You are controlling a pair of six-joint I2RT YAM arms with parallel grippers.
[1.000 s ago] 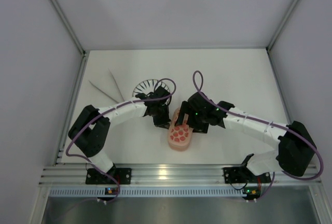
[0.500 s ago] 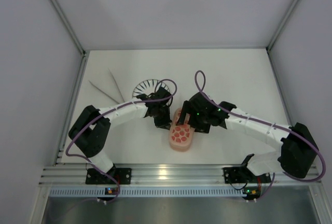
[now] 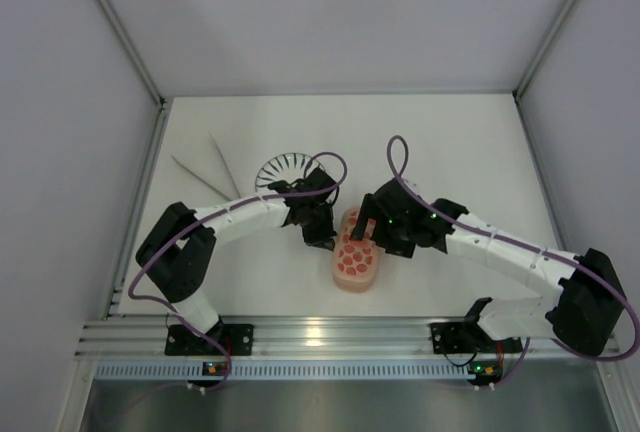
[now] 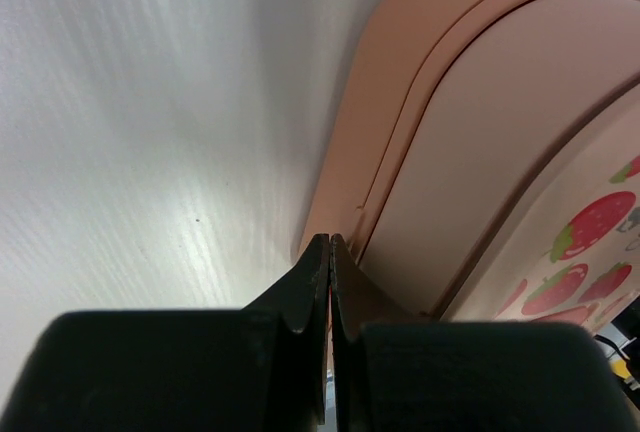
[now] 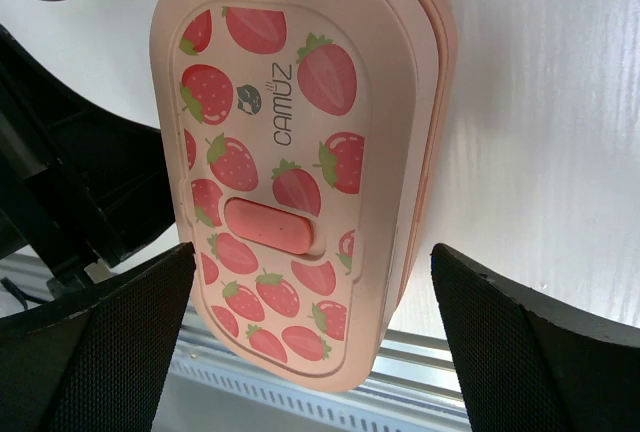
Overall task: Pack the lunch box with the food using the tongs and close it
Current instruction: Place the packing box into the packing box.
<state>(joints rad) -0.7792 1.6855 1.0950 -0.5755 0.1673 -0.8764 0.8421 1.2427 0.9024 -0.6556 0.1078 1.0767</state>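
From above, the lunch box lies on the table near its front edge, between my two arms, with its strawberry lid on top. My left gripper sits at the box's left side, and my right gripper is over its far end. The tongs lie far to the left beside the striped plate, well apart from the box. In my left wrist view, my fingers are pressed together with nothing between them. Their tips are right at the lower edge of the box's pink side wall, and I cannot tell whether they touch it. In my right wrist view, my fingers are spread wide, one on each side of the lid, holding nothing. The lid sits on the stacked pink layers, with a plain red patch in its middle. The plate's rim shows at the top left corner.
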